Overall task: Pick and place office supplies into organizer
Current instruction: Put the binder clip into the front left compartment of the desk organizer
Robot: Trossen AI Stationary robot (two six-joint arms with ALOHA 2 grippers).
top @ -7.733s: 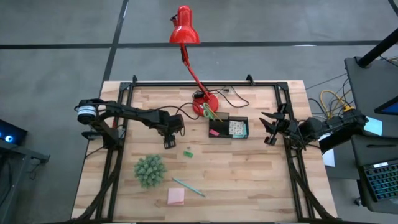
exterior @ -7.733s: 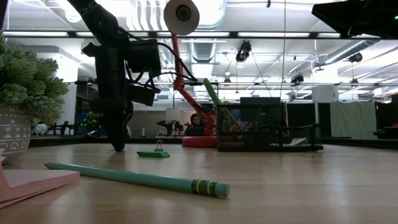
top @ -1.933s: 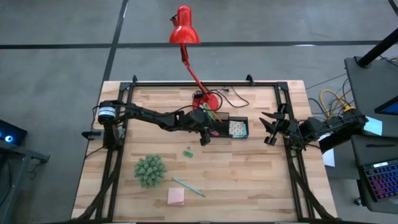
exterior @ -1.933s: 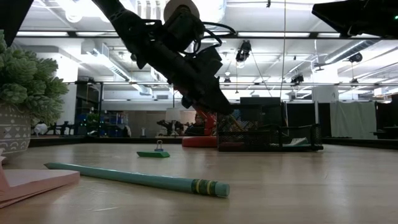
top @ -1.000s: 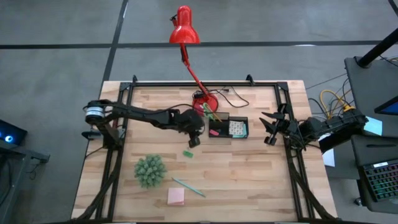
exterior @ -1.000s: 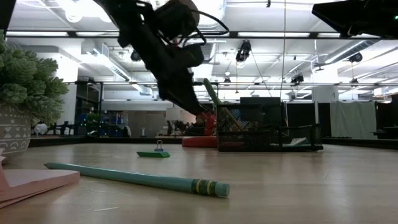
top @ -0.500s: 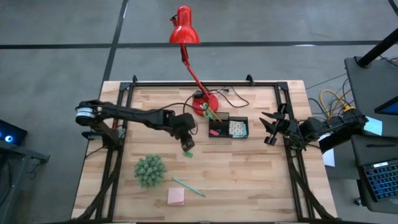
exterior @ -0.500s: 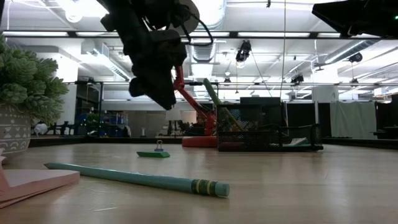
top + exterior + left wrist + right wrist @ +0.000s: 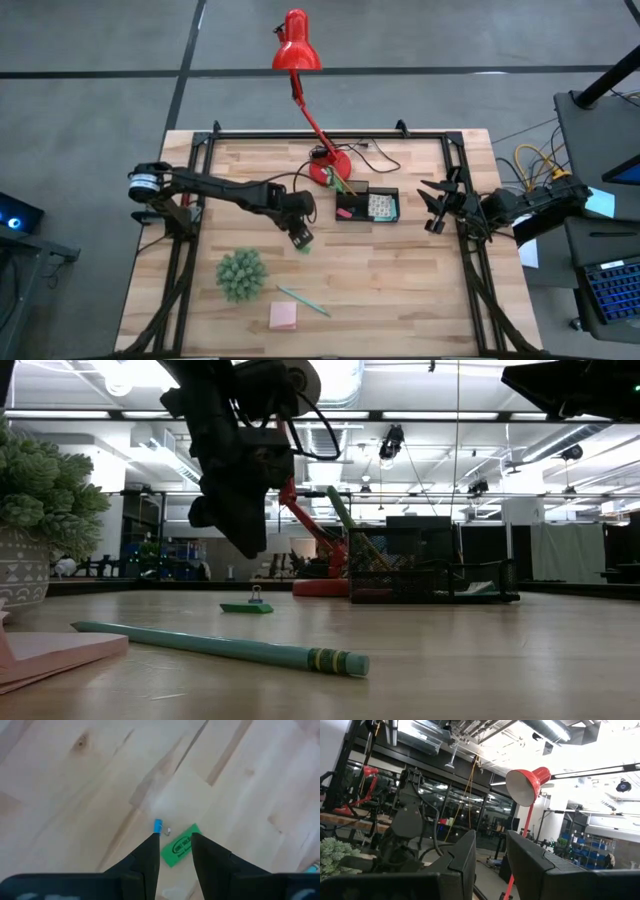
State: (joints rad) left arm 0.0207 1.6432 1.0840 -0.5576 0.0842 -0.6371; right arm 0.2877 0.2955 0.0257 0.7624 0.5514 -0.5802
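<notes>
The left gripper (image 9: 175,842) hangs above the green piece (image 9: 180,852) on the wood table (image 9: 400,290), its fingers (image 9: 148,851) apart with the piece showing between them; in the low view the piece (image 9: 247,607) lies flat on the table with the gripper (image 9: 243,545) clear above it, holding nothing. The organizer (image 9: 367,206) sits near the lamp base (image 9: 330,168). The pencil (image 9: 303,300) and pink pad (image 9: 283,316) lie by the spiky ball (image 9: 241,274). The right gripper (image 9: 432,207) waits at the table's right edge, fingers seemingly parted and empty
</notes>
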